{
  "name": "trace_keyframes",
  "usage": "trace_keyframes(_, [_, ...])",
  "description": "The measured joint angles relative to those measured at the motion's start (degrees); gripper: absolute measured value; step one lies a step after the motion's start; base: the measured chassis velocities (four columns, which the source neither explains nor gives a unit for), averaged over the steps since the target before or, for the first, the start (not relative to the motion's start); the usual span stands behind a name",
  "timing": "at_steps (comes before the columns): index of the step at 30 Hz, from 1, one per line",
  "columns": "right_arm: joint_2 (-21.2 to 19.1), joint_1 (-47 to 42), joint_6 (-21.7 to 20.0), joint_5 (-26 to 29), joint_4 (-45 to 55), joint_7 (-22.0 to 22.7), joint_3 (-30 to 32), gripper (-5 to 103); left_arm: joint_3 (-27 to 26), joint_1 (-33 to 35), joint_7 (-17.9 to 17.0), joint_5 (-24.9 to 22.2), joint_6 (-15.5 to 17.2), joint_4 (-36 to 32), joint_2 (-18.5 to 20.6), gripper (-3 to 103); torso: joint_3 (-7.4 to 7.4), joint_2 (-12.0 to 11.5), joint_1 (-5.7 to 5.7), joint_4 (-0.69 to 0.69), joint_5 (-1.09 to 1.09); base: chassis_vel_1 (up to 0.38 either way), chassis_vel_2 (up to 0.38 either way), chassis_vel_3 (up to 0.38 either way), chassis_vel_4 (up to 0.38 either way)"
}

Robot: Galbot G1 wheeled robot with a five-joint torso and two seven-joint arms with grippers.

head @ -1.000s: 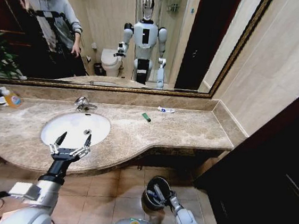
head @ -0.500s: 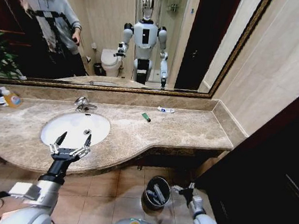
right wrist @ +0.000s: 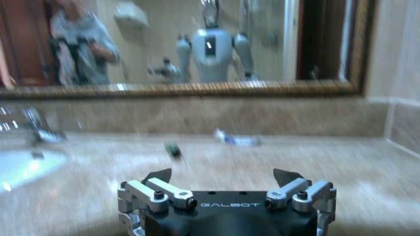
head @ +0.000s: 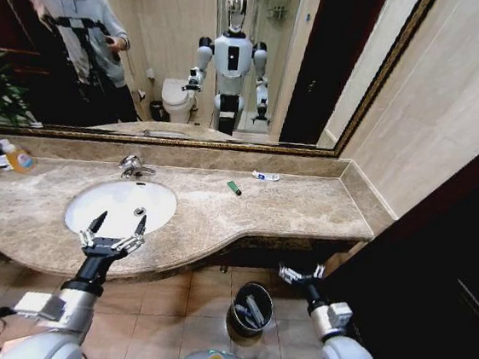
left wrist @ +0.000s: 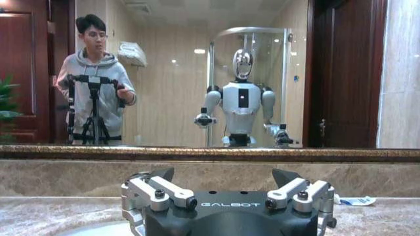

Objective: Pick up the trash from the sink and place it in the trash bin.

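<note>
Right gripper [head: 301, 275] is hanging wide open and empty beside the trash bin [head: 251, 308], left gripper [head: 112, 234] splayed empty at the sink [head: 122, 205].

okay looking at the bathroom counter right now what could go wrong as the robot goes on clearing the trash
1. The right hand sits open in front of and just above the counter's front edge; reaching in too low might knock the overhang.
2. The green stick and the white-and-blue tube lie near the back wall, a long reach, and both look easy to nudge away.
3. The trash bin is narrow and already holds pieces, so a drop could miss.
</note>
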Motion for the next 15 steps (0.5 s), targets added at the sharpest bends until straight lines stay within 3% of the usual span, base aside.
trace_keyframes(4, [-1.6, 7.8, 0.5, -2.5, -6.0, 0.8, -1.7, 100, 0.0, 0.0, 0.0, 0.0, 0.0, 0.0, 0.0, 100, 0.01, 0.0, 0.01, 0.02, 0.04, 0.000, 0.000, 0.000, 0.000])
trace_keyframes(15, [-7.1, 26.8, -2.3, -0.6, -19.8, 0.1, -9.5, 100, 0.0, 0.0, 0.0, 0.0, 0.0, 0.0, 0.0, 100, 0.01, 0.0, 0.01, 0.01, 0.02, 0.000, 0.000, 0.000, 0.000])
